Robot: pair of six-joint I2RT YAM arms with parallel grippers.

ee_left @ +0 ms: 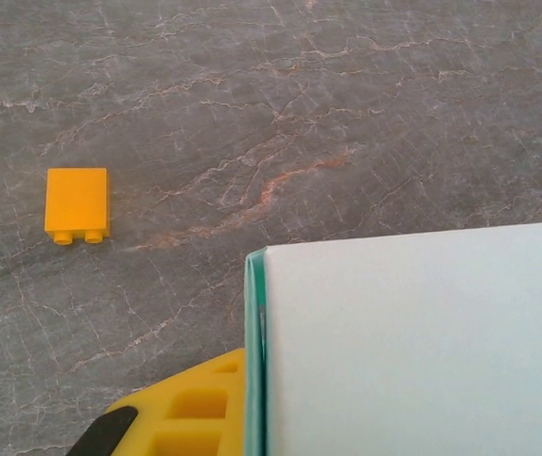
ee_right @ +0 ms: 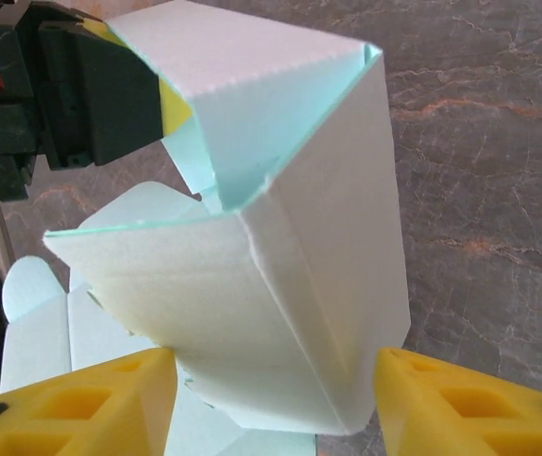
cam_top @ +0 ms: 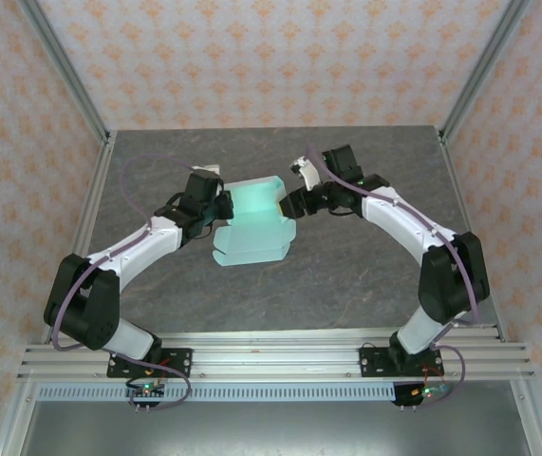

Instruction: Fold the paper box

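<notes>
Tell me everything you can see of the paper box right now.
The paper box is thin, matte, pale mint card with rounded flaps and one finely toothed edge. It is partly folded: some panels stand up as an open sleeve, while other flaps hang loose below. It is held up over mid-table between the arms. The left gripper is shut on the edge of a raised panel. The right gripper has its fingers on either side of a lower corner; I can't tell whether they touch it.

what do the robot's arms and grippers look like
The left arm and right arm have white links, black joints and black bases, with a thin purple cable looping along each. The fingers are yellow plastic with hollow ribbed cells and black edging.
</notes>
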